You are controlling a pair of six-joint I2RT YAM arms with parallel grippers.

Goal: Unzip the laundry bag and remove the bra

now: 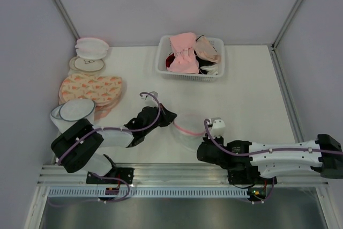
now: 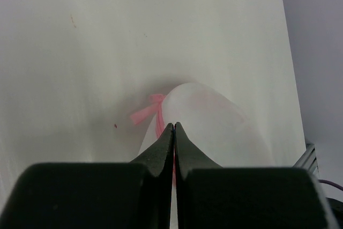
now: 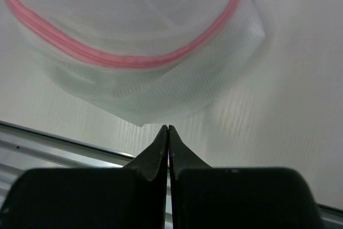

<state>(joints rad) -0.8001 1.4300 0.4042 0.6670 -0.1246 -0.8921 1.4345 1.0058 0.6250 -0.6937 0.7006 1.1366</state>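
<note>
A round, dome-shaped white mesh laundry bag with pink zipper trim [image 1: 187, 131] sits on the white table [image 1: 257, 95] near its front edge, between the two arms. The left pincer [image 1: 170, 116] is at the bag's left side with its fingers pressed together. From its wrist camera the tips [image 2: 174, 127] lie right at the pink rim of the bag [image 2: 214, 116], just beside a small pink ribbon pull [image 2: 144, 113]. I cannot tell whether any trim is caught between them. The right pincer [image 1: 202, 142] comes in low from the right, and its fingers are also pressed together with nothing between them. Its tips [image 3: 168, 128] are just short of the bag's near bottom edge [image 3: 139, 116]. The pink zip line runs unbroken across that view. What lies inside the mesh I cannot make out. At the back of the table stands a white plastic basket [image 1: 161, 61] heaped with pink and beige bras [image 1: 184, 52]. Along the left side lie flat orange-patterned bags [image 1: 91, 88], a white mesh dome with a dark blue rim [image 1: 75, 111] and further round mesh bags [image 1: 91, 49] stacked in the corner.
</note>
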